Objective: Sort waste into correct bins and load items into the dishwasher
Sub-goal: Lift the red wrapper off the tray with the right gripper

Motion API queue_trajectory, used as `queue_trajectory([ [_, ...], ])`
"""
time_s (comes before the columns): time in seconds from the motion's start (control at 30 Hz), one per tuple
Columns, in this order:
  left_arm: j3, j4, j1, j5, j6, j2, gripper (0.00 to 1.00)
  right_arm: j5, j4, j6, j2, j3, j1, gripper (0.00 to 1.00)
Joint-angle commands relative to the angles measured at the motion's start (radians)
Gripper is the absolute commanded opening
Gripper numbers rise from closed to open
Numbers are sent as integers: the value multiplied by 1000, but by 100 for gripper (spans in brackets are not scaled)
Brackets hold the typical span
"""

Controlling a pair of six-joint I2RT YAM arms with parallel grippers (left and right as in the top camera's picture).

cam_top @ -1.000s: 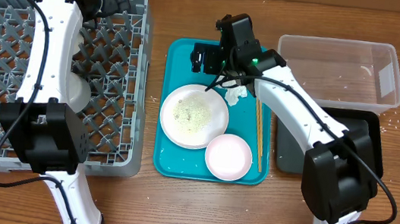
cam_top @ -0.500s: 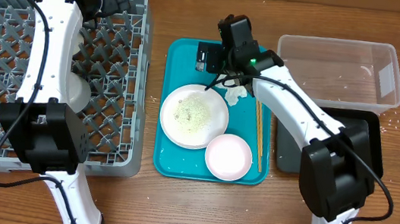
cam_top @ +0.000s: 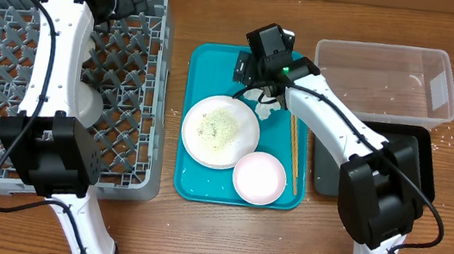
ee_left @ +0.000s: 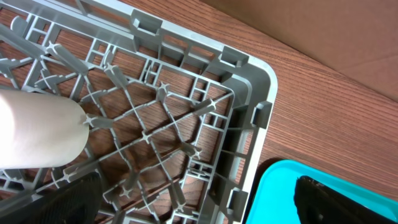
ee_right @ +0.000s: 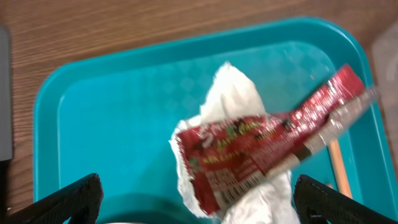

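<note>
While spread, right gripper (ee_right: pixel 199 190) above wrapper (ee_right: pixel 267 146).

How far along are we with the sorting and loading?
Done: two white items lie in the dish rack. In hand: the open right tool hovers over the red wrapper and napkin, gripping nothing. Left: that waste, plus the grain-covered plate and the bowl on the teal tray.

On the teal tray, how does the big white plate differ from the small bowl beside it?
The plate is clearly wider than the bowl. The plate carries pale food grains; the bowl looks empty. The plate sits mid-tray; the bowl sits in the corner nearest the right arm's base. Both are round, pale and rest on the teal tray.
</note>
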Motion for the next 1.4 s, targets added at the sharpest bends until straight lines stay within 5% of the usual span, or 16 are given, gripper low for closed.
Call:
queue_trajectory([
  [0.0,12,3,3,-7,-17,-15,100,37,-22,86,3,28,-3,100],
  [0.3,12,3,3,-7,-17,-15,100,17,-124,341,3,29,-65,100],
  [1.03,12,3,3,-7,-17,-15,100,-2,-43,476,84,29,-87,91],
  [1.17,12,3,3,-7,-17,-15,100,-2,-11,468,84,32,-87,85],
  [1.37,12,3,3,-7,-17,-15,100,2,0,468,84,32,-87,57],
])
